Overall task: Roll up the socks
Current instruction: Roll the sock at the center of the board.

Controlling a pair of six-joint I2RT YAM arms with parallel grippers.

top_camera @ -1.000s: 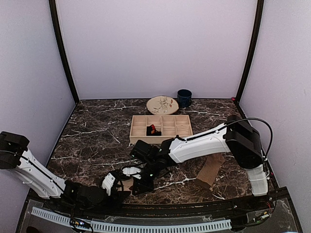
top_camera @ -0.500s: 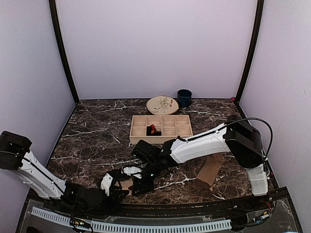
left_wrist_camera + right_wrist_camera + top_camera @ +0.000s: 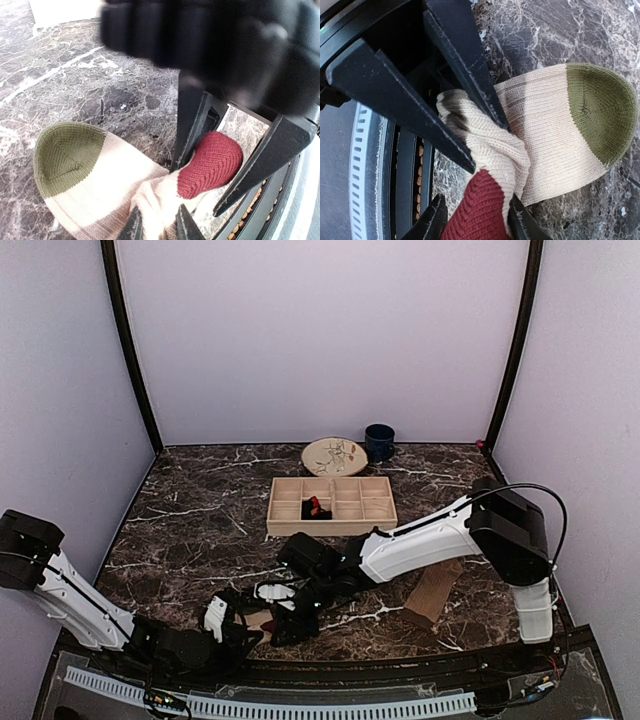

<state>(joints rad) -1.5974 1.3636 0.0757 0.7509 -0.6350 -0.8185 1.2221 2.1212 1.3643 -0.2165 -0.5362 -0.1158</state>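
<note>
This was a robotics lab test booth, shown by plain lilac wall panels (image 3: 320, 340) joined by black corner posts (image 3: 132, 350) that boxed in a dark marble-patterned tabletop (image 3: 200, 520), with a white left robot arm (image 3: 70, 600) and a white right robot arm (image 3: 420, 540) mounted at its near edge.

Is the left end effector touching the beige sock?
Touching. Right wrist view shows the left end effector pinching a fold of the beige sock.

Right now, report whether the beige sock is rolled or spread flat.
Half-folded, not rolled: maroon heel bunched over the beige sock, olive toe flat.
</note>
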